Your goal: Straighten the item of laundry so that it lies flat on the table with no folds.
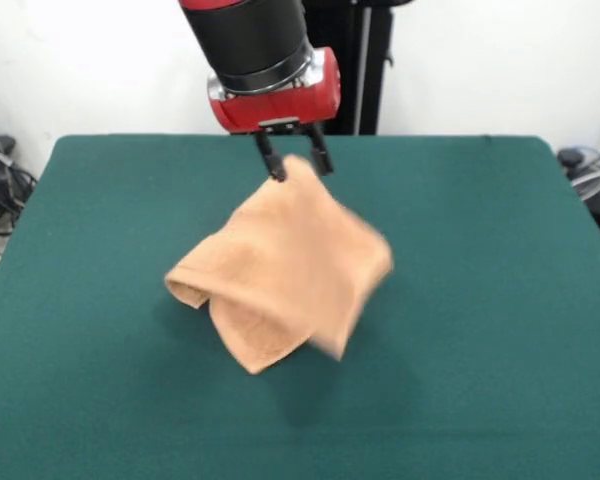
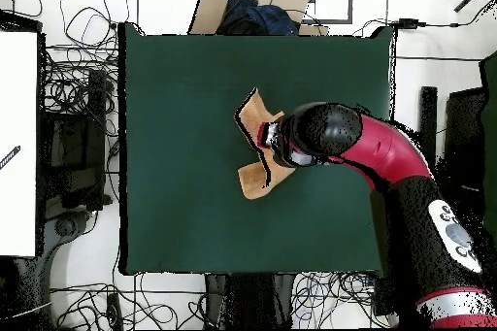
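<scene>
Worktop (image 1: 500, 300): a wide rectangular surface covered in plain dark green cloth is seen in both views; most of it is bare, and it is far wider than the towel.

Arm (image 2: 388, 152): a red and black arm is seen in the overhead view reaching from the lower right across to the middle of the worktop; in the front view it comes down from the top edge and ends in a red wrist housing.

Towel (image 1: 285, 270): a peach-orange terry towel has just been let go and is dropping in loose folds over the middle of the worktop. A rolled fold is noted on its left side and a pointed corner at the bottom in the front view. Whether the lowest part touches the cloth surface cannot be told. In the overhead view it is partly hidden beneath the arm.

End effector (image 1: 295, 165): two dark fingers are open around the towel's uppermost corner, which is loose between them.
</scene>
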Action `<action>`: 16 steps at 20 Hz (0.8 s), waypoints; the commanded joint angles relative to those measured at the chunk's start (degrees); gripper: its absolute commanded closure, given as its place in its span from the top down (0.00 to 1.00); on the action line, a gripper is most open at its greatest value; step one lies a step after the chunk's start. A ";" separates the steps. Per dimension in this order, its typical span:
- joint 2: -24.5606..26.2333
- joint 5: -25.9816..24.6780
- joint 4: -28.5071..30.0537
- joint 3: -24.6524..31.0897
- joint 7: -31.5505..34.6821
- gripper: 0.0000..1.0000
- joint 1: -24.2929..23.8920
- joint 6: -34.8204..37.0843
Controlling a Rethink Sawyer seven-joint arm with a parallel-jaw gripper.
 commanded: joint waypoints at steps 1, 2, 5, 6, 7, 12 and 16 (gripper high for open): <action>0.16 -2.68 0.38 4.57 -5.26 1.00 -0.13 0.32; 0.15 -2.69 0.36 4.54 -5.10 1.00 -0.02 0.17; -0.06 -2.69 0.43 4.03 -3.99 1.00 0.30 -0.53; -0.08 -2.62 0.56 3.96 -3.58 1.00 0.35 -1.17; -0.08 -2.58 0.61 3.89 -3.23 1.00 0.42 -1.70; 1.02 -1.61 1.84 3.62 -0.09 1.00 0.91 -5.98; 2.51 -1.52 6.42 4.33 2.69 1.00 1.37 -14.28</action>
